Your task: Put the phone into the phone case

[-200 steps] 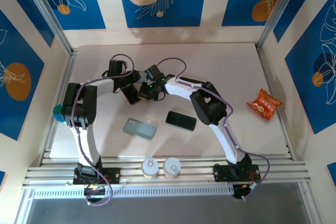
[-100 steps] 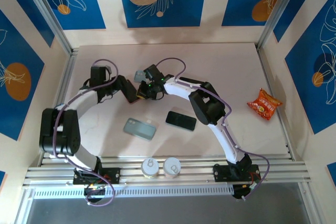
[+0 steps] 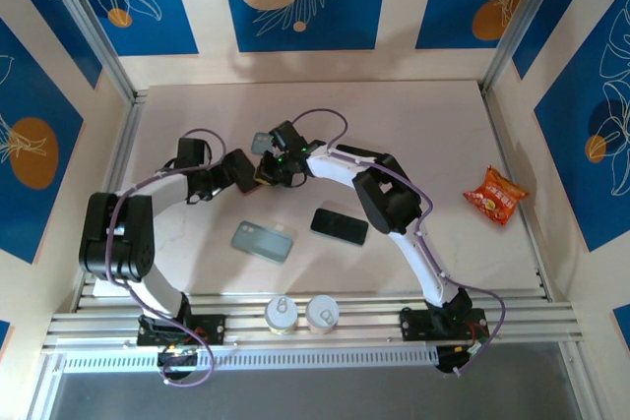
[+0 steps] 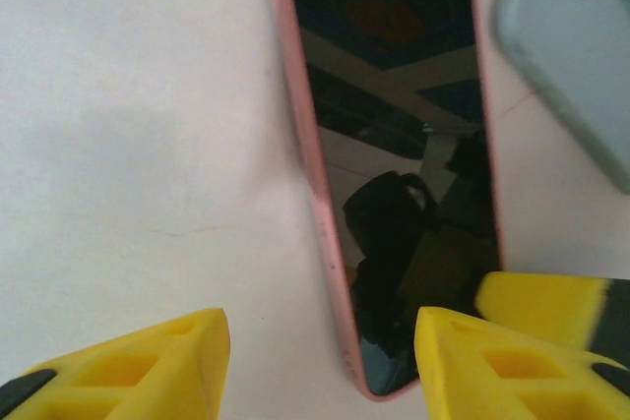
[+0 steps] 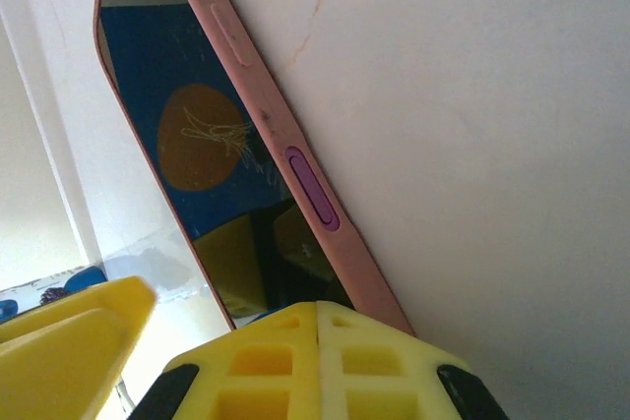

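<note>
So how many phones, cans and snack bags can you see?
Phones: 3
Cans: 2
Snack bags: 1
Total: 6

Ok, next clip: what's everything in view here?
pink-edged phone: 1, dark screen, centre-left of the table
phone cases: 2, grey-green, one nearer the arm bases, one beyond the right gripper
black phones: 2, black, one right of the nearer case, one partly hidden behind the right arm
cans: 2, pale tops, side by side at the near rail
snack packet: 1, orange-red, table's far right
table: 1, off-white, under everything
left end effector: 1, yellow fingers, open at the phone's end
right end effector: 1, yellow fingers, shut on the pink-edged phone
</note>
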You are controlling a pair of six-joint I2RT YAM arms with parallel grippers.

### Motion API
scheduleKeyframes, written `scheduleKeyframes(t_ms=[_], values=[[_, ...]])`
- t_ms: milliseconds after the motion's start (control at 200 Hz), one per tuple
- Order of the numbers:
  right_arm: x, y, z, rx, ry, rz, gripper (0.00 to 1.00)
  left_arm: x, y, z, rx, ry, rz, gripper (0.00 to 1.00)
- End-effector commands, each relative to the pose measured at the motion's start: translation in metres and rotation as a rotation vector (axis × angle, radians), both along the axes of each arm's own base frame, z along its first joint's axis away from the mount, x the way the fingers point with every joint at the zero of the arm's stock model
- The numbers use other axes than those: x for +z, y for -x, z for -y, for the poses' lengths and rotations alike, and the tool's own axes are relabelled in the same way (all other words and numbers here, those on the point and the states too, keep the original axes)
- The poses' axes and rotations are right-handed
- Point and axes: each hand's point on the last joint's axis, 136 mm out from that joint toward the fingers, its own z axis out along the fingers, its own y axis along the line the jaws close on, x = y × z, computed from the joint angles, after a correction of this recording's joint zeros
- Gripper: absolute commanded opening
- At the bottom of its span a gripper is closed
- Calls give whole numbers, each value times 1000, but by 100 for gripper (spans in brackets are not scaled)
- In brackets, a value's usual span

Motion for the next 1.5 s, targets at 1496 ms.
scheduleKeyframes(t_ms=[1496], values=[[82, -56, 19, -48, -262, 155, 0, 2, -163, 29, -45, 107, 151, 53]])
